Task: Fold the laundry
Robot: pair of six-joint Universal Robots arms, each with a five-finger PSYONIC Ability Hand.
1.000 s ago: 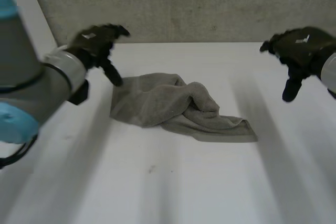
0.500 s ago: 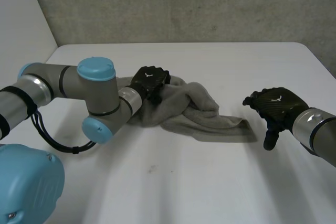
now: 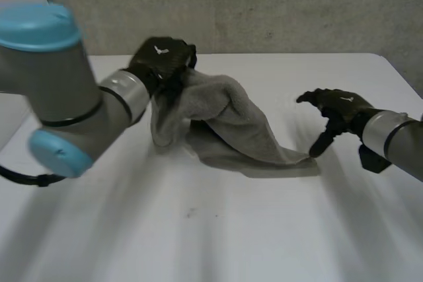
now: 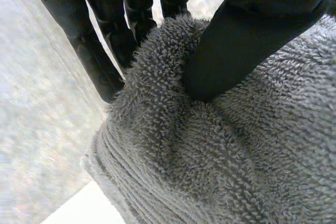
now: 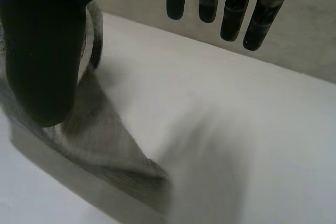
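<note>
A grey terry towel (image 3: 228, 120) half raised off the white surface (image 3: 218, 242) — one end up, the other down.
The left hand (image 3: 164, 63) is clamped on the towel's upper end, its thumb (image 4: 247, 40) pressing the looped pile against the fingers (image 4: 105, 56). The cloth hangs from it in thick, rumpled folds and slopes down to a flat corner lying on the surface. At that low corner is the right hand (image 3: 337, 105) — fingers straight, spread well away from its thumb, holding nothing. Its thumb tip is right at the towel's corner; whether it touches the cloth I cannot tell.
</note>
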